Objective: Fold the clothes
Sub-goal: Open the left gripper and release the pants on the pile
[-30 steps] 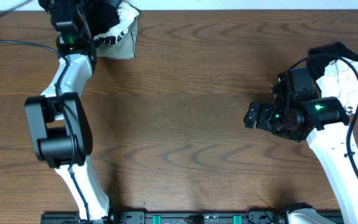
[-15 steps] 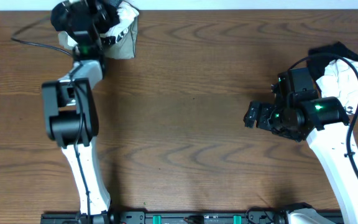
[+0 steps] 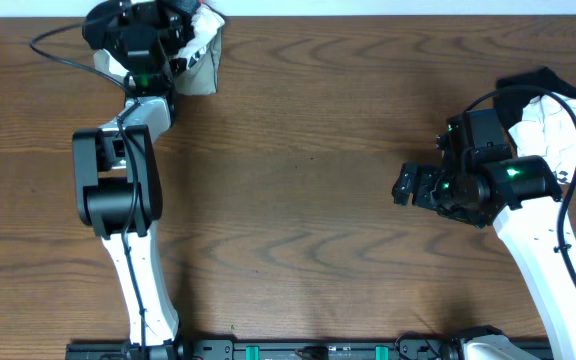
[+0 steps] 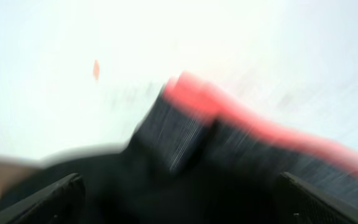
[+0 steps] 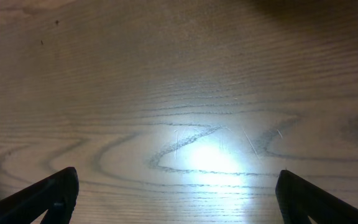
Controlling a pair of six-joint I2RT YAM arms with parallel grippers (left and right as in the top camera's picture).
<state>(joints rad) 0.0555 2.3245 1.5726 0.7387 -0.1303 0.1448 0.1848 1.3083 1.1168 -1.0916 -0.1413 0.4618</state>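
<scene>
A bundle of white and black clothes [image 3: 200, 62] lies at the table's far left corner. My left gripper [image 3: 163, 20] reaches onto it. In the left wrist view the picture is blurred: the fingers [image 4: 182, 190] are wide apart, and a dark garment [image 4: 185, 149] with a coral-pink band [image 4: 247, 121] lies between and ahead of them. A second pile of white and black clothes [image 3: 556, 112] lies at the right edge, behind my right arm. My right gripper [image 3: 405, 185] is open and empty over bare wood, as the right wrist view [image 5: 179, 190] also shows.
The wooden table [image 3: 298, 150] stretches between the two piles. A black cable [image 3: 43, 45] loops by the left arm at the far left edge. The arm bases stand at the table's front edge.
My left arm has swung its elbow to the right and its wrist has turned at the left bundle. The right arm has not moved.
</scene>
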